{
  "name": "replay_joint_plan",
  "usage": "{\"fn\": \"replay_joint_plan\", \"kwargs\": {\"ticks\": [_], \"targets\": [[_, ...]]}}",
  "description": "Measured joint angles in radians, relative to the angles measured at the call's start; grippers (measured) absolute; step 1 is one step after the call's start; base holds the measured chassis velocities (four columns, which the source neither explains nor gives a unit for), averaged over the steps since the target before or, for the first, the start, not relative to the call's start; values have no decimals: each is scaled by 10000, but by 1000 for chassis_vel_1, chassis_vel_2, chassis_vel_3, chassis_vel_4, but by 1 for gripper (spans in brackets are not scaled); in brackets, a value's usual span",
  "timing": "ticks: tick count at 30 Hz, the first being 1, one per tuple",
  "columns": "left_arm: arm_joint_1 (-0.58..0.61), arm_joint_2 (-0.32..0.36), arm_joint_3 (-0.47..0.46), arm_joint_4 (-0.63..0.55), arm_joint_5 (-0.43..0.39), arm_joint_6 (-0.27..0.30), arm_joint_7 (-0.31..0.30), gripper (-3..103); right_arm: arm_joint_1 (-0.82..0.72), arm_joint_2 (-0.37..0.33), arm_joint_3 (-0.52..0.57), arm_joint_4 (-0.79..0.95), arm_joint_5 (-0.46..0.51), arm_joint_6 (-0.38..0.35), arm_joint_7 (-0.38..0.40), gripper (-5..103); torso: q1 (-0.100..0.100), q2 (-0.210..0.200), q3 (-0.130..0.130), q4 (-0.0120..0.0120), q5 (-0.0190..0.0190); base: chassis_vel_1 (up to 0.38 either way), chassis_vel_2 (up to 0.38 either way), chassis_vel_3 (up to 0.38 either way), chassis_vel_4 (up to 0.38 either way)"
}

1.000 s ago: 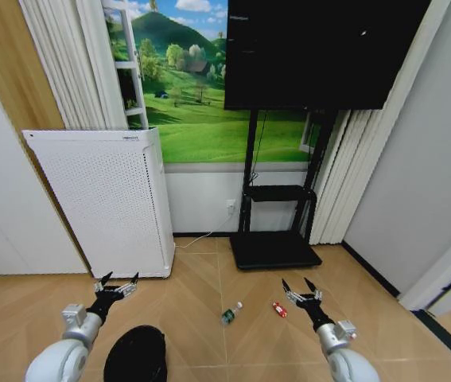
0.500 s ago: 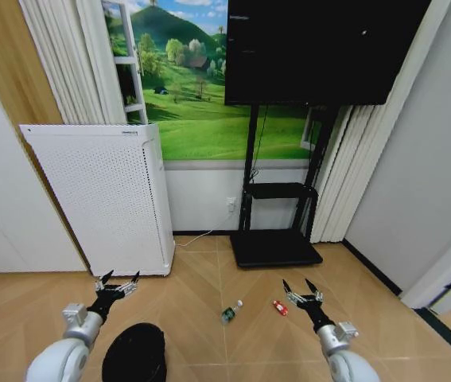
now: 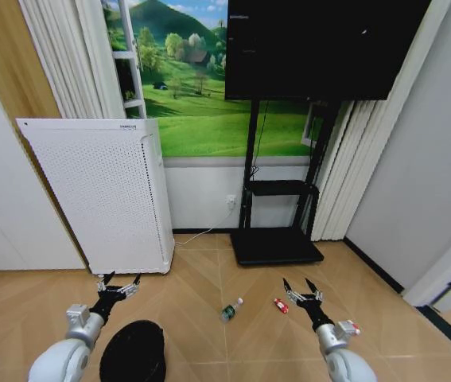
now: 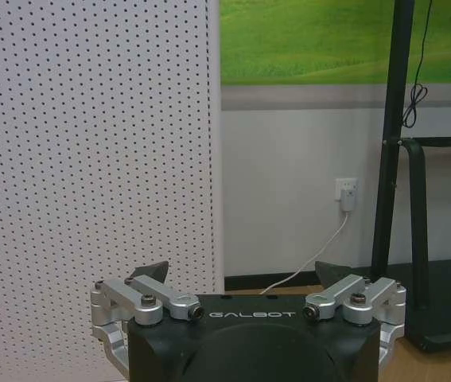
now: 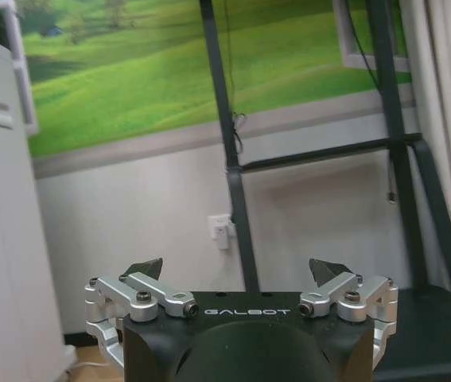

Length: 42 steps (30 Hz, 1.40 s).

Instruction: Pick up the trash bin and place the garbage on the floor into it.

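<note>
The black round trash bin [image 3: 133,352] stands on the wooden floor at the lower left of the head view, just right of my left arm. My left gripper [image 3: 117,284] hovers open above and slightly behind it, holding nothing. The garbage lies further right: a small clear bottle with a green label [image 3: 230,309] on its side, and a small red-and-white wrapper [image 3: 280,305]. My right gripper [image 3: 304,288] is open, raised just right of the wrapper. The wrist views show both grippers' jaws spread, left gripper [image 4: 241,274] and right gripper [image 5: 241,269], facing the wall.
A tall white perforated appliance [image 3: 102,195] stands against the wall behind the bin, plugged in by a white cord [image 3: 196,235]. A black TV stand [image 3: 275,245] with a screen sits ahead. White curtains and walls close the right side.
The whole head view has shifted slightly, so the camera moved; the bin, bottle and wrapper sit a little higher in the frame. Both grippers keep the same open pose.
</note>
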Motion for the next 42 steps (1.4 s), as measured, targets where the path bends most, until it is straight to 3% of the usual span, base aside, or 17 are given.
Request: {"fn": "replay_joint_plan", "kwargs": {"ticks": [3,6,17,42], "targets": [[-23,240,-19,-11,-275,-1,197,100,93,-178,3,-50,289,139,-1224,100,-63,-199,-135,0,0,0,0,0,0],[-56,354,21,8,-340,11,214,100,191,-312,-67,-50,284,111,-1355,100,-97,-300,-205,-1,2,0,0,0,0],[-84,542,95,111,-430,102,178,100,442,-466,-219,-186,-40,-89,-860,100,-232,-741,-508,0,1,0,0,0,0],[60,402,-7,149,-400,-36,284,100,314,-204,-217,-47,-361,-235,-711,100,-490,-1703,-1212,0,1,0,0,0,0]]}}
